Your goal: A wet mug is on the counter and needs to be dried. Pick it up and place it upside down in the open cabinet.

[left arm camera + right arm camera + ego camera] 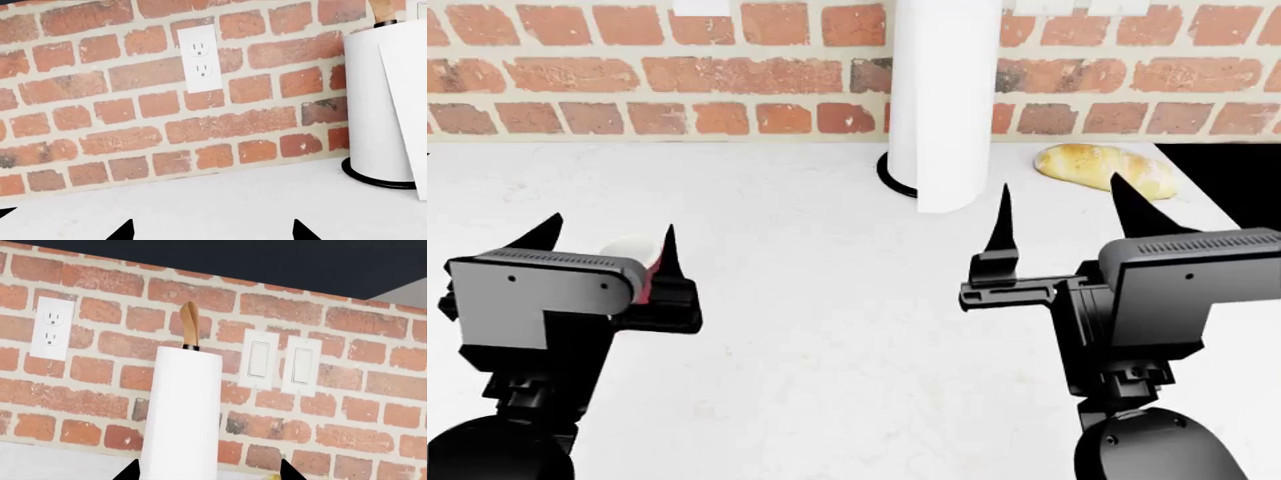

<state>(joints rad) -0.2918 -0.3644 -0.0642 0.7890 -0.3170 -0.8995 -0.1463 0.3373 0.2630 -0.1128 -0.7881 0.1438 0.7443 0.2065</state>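
In the head view the dark-red mug (651, 279) with its white rim sits on the white counter (827, 330). It is mostly hidden behind my left gripper (607, 238), which is open with its fingers either side of the mug. The left wrist view shows no mug, only bare counter (220, 200) between the left gripper's (212, 230) wide-apart tips. My right gripper (1068, 210) hangs open and empty over the counter, short of the paper-towel roll. In the right wrist view the right gripper (210, 471) faces that roll. The open cabinet is out of view.
A tall white paper-towel roll (945, 100) on a black base stands at the brick wall. A bread loaf (1101, 167) lies right of it, beside the black stovetop (1228, 170). An outlet (200, 59) and light switches (280, 362) are on the wall.
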